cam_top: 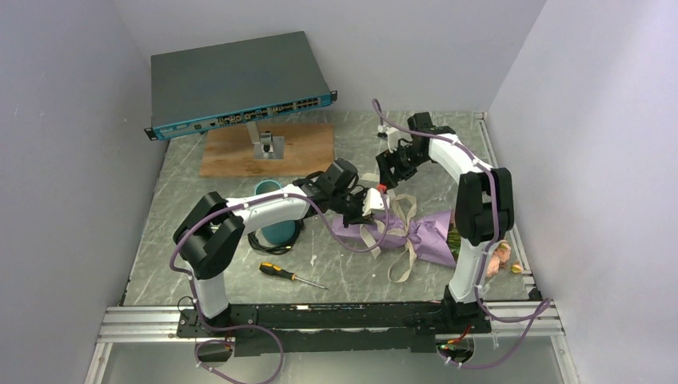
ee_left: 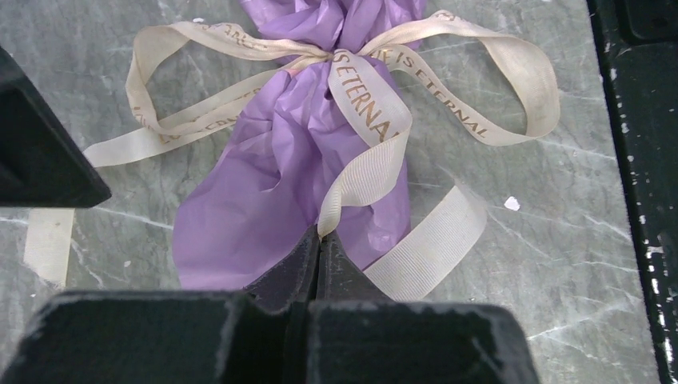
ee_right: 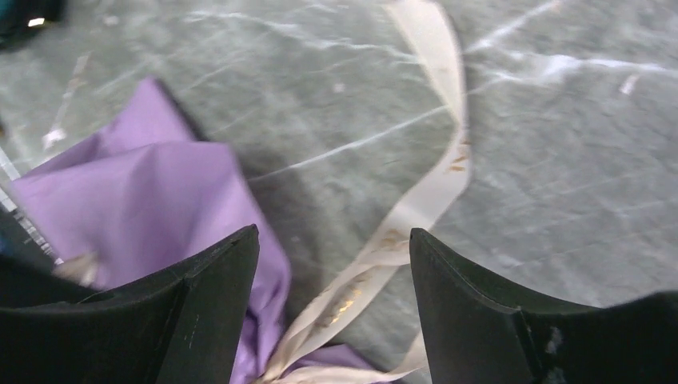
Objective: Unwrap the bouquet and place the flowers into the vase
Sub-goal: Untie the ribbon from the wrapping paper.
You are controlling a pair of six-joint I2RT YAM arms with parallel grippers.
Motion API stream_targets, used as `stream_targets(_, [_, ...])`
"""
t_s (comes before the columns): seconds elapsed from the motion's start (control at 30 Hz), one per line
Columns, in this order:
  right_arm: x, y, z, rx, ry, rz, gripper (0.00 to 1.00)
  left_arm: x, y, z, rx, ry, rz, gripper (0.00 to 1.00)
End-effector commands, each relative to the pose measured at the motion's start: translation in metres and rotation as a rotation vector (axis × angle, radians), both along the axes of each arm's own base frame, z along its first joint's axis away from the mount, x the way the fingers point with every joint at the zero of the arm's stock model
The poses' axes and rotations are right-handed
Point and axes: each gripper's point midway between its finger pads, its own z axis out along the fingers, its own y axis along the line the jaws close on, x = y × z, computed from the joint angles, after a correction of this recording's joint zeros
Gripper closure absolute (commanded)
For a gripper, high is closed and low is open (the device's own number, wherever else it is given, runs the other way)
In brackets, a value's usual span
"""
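Base rail (cam_top: 320, 318) at the near table edge carries both arms. Yellow-handled screwdriver (cam_top: 276, 271) lies on the grey marbled table (cam_top: 172, 216), well to the left of the left gripper (ee_left: 320, 250) and nearer the rail. Teal vase (cam_top: 269, 192) stands left of that gripper, partly hidden by the left forearm crossing in front of it; black cable coil (cam_top: 276, 242) lies around its foot. Beyond the vase, wooden board (cam_top: 232, 152) with a network switch (cam_top: 236, 80) propped over it. Left gripper: jaws pressed fully together, pinching the end of one tail of the cream ribbon (ee_left: 376, 120), which rises from the fingertips to the bow knot. Gold lettering on the ribbon reads "ETERNAL". Bow is not yet undone; loops spread to either side. Bouquet (ee_left: 272, 184) lies on its side on the table directly ahead of the left fingertips, its purple paper tail toward them. Right gripper (ee_right: 334, 236) hovers above the bouquet on its far side, jaws wide apart, nothing between the pads; purple paper shows under one finger, and a loose ribbon strand runs across the table beneath the gap. Flowers (cam_top: 501, 258): peach rose heads show at the bundle's wide end, right of the right arm's base column, well apart from both grippers.
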Motion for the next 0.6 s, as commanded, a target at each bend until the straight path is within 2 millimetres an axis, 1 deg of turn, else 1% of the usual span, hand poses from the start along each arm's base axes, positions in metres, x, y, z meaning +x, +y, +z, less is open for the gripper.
stream_targets(0.0, [0.042, -0.021, -0.021, -0.136, -0.066, -0.119, 0.28, 0.003, -0.005, 0.029, -0.058, -0.092, -0.014, 1.0])
stream_targets(0.1, [0.043, -0.017, -0.031, -0.143, -0.048, -0.11, 0.29, 0.005, -0.005, 0.029, -0.055, -0.106, -0.014, 1.0])
stream_targets(0.17, [0.043, -0.014, -0.036, -0.151, -0.046, -0.1, 0.29, 0.006, -0.005, 0.027, -0.047, -0.107, -0.016, 0.96])
stream_targets(0.23, [0.042, -0.01, -0.042, -0.159, -0.045, -0.089, 0.3, 0.007, -0.006, 0.027, -0.046, -0.11, -0.017, 0.95])
stream_targets(0.33, [0.042, -0.01, -0.054, -0.186, -0.043, -0.08, 0.31, 0.007, -0.007, 0.027, -0.046, -0.111, -0.016, 0.96])
stream_targets(0.4, [0.041, -0.012, -0.062, -0.209, -0.041, -0.075, 0.34, 0.009, -0.007, 0.027, -0.043, -0.114, -0.015, 0.98])
stream_targets(0.47, [0.04, -0.013, -0.07, -0.22, -0.029, -0.068, 0.39, 0.01, -0.007, 0.028, -0.043, -0.118, -0.014, 1.0])
stream_targets(0.57, [0.038, -0.016, -0.083, -0.239, -0.002, -0.066, 0.44, 0.013, -0.007, 0.031, -0.041, -0.126, 0.002, 1.0])
